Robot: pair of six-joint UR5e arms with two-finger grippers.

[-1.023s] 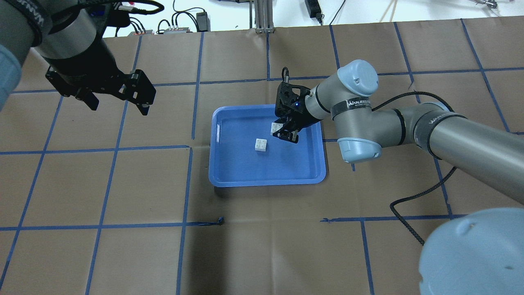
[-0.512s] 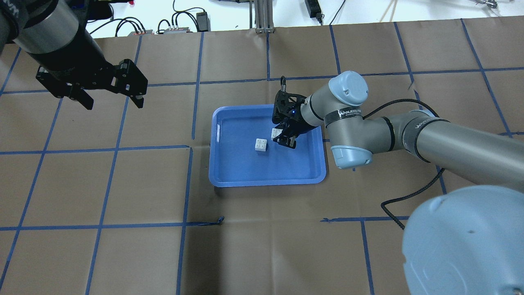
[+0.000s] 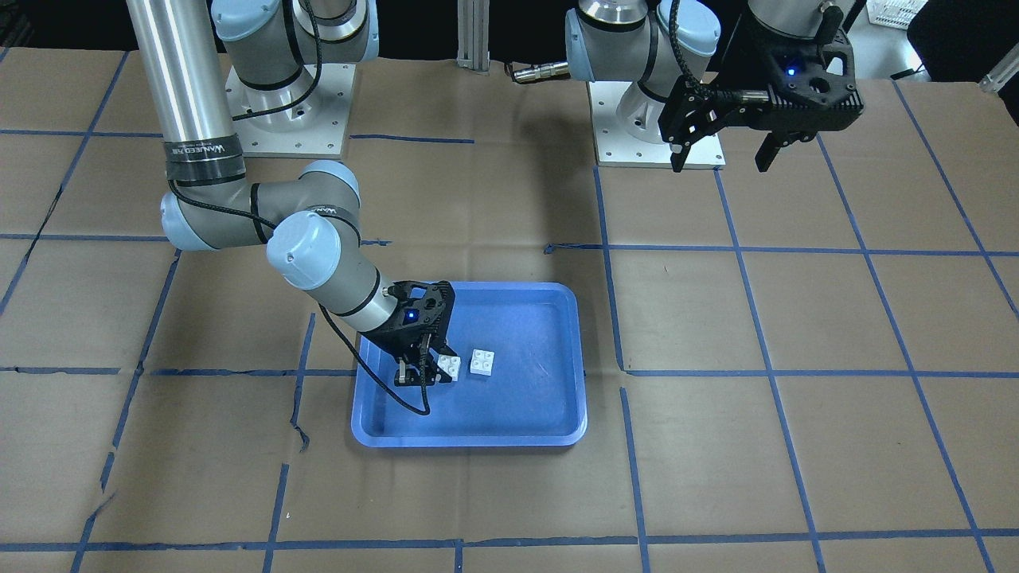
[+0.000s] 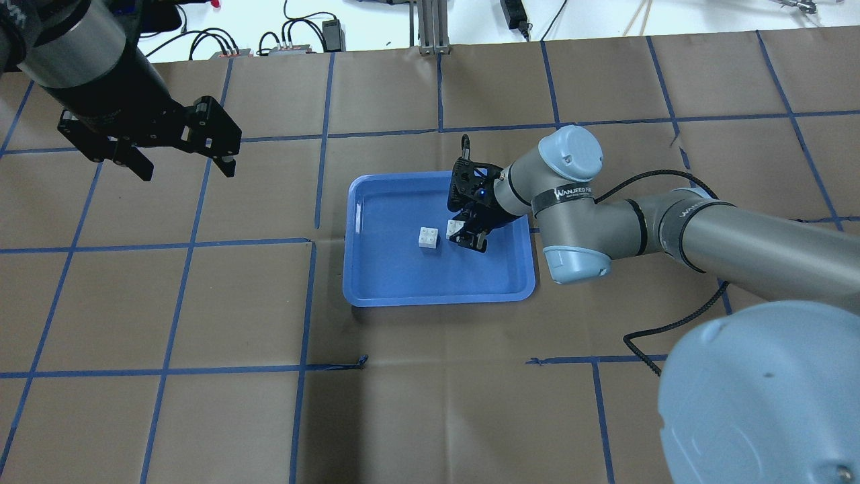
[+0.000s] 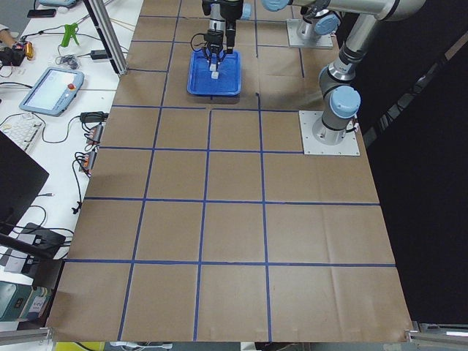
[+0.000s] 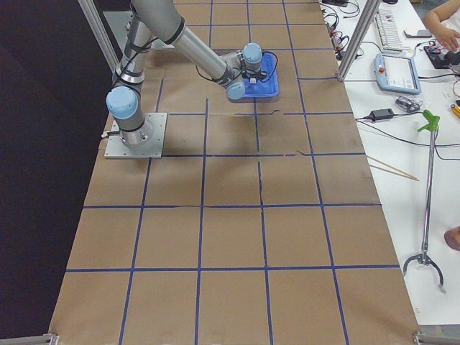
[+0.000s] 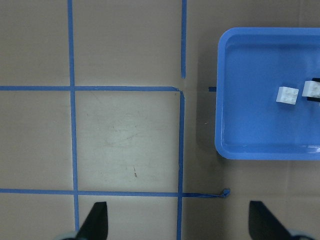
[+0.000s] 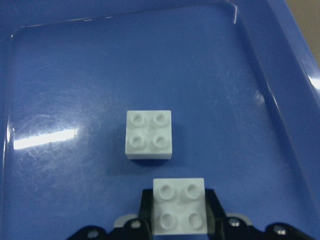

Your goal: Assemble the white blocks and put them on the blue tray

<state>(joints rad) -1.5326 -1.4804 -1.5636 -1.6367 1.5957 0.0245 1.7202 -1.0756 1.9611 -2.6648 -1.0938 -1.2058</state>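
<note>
The blue tray (image 4: 403,275) lies mid-table. One white block (image 4: 428,238) sits loose on its floor, studs up. My right gripper (image 4: 463,235) is shut on the second white block (image 4: 455,228), held studs up low in the tray, just right of the loose one with a small gap. The right wrist view shows the held block (image 8: 179,212) between the fingers and the loose block (image 8: 149,134) ahead of it. I cannot tell if the held block touches the floor. My left gripper (image 4: 187,168) is open and empty, high over the table's left.
Brown paper with a blue tape grid covers the table (image 4: 201,302). A black cable (image 4: 672,336) trails from the right arm over the table. Both arm base plates (image 3: 653,127) stand at the robot's side. Cables and power units (image 4: 295,40) lie beyond the far edge.
My right gripper has moved down and slightly closer to the loose block, still holding its block. My left gripper shifted very slightly to the left and then stayed still.
</note>
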